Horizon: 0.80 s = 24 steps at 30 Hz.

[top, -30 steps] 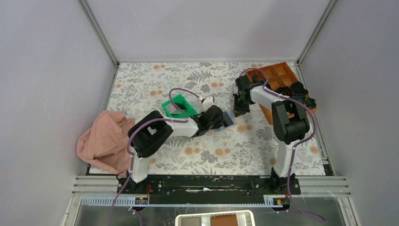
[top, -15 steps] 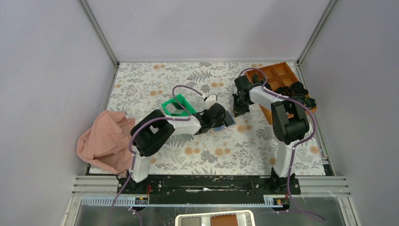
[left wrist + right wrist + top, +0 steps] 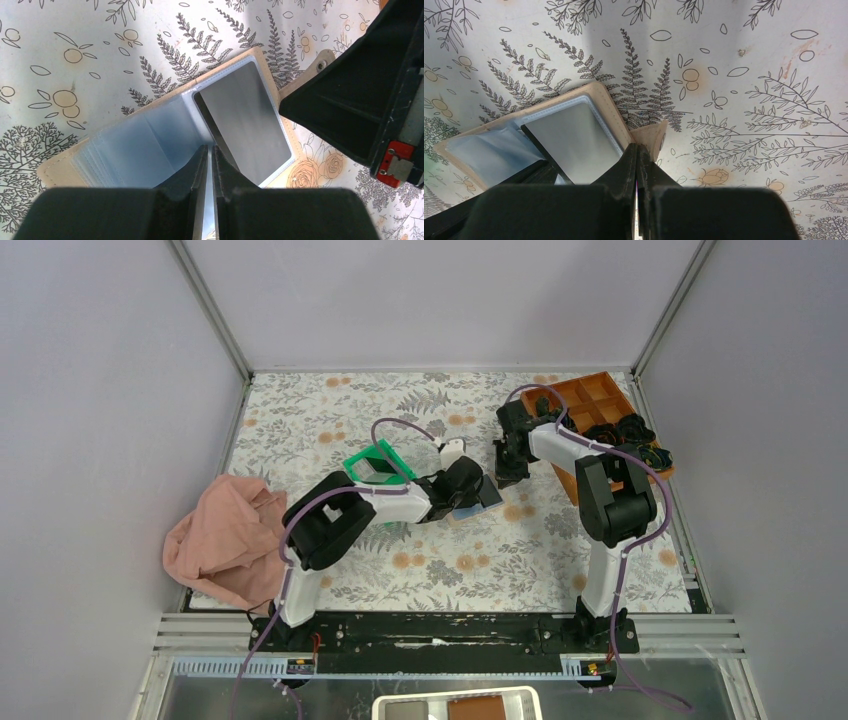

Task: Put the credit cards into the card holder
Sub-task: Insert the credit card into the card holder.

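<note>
The tan card holder [image 3: 55,170] lies open, blue-grey inner face up, and also shows in the top view [image 3: 489,494]. A dark grey credit card [image 3: 245,120] sits in its right pocket, a dark strip along its left edge. My left gripper [image 3: 210,148] is shut and empty, its tips at the fold beside the card's near corner. My right gripper [image 3: 637,146] is shut, its tips on the holder's tab [image 3: 655,136]. Another card [image 3: 371,470] lies in the green tray [image 3: 388,452].
An orange-brown compartment box [image 3: 590,400] stands at the back right, with dark rosette lumps [image 3: 632,430] on it. A pink cloth [image 3: 225,540] lies at the left edge. The two grippers [image 3: 495,485] are close together over the holder.
My left gripper has moved slightly right over the open card holder. The right gripper has stayed at the tab.
</note>
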{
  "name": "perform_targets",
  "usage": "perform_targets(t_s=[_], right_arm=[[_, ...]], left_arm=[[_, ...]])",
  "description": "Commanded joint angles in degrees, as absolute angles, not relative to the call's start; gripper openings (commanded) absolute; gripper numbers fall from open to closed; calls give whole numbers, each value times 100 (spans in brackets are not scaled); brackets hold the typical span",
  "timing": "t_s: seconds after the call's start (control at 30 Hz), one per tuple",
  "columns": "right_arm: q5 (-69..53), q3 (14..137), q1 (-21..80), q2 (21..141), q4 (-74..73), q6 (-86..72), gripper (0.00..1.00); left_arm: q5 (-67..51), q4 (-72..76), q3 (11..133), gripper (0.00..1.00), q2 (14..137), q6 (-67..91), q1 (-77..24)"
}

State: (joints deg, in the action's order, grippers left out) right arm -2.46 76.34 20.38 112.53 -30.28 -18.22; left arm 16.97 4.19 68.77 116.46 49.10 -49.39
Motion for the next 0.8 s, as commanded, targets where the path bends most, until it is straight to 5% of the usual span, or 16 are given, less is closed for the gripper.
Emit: perform_targets(t_s=[0.0, 0.37, 0.6, 0.77], right_arm=[[-706, 7662, 2354, 11437, -2905, -1928, 0], [-576, 7595, 2389, 11390, -2915, -1885, 0], [-289, 7925, 2360, 11253, -3113, -1755, 11], [-238, 8122, 2346, 11144, -3224, -1713, 17]], left_arm=[[1691, 8, 6937, 15, 12001, 4770, -4897], [1654, -54, 7020, 18, 12026, 4816, -4899], [1964, -230, 6598, 56, 11429, 4842, -4896], [2202, -399, 6351, 67, 10987, 4859, -4898]])
